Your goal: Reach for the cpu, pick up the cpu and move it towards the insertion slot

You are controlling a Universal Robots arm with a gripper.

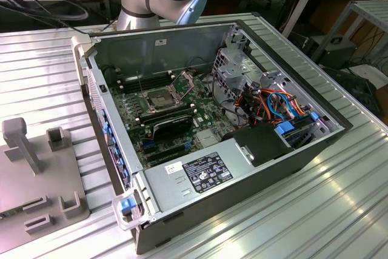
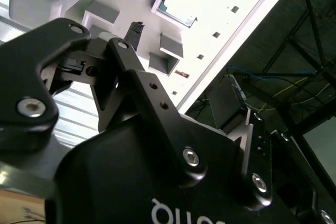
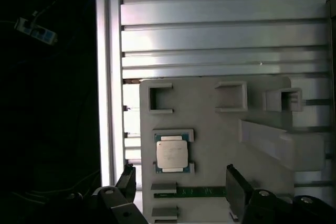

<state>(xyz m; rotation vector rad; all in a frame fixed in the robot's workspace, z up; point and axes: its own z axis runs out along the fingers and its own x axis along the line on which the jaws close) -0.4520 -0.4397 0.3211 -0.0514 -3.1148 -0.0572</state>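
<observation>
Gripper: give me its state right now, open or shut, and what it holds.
Gripper: open, holding nothing. In the first wrist view its fingers stand wide apart, clear of the cpu, which lies on the grey fixture plate.

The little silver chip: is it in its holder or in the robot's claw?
In its holder. In the first wrist view the small silver-beige square cpu lies on the grey plastic tray; the open black gripper is empty.
</observation>
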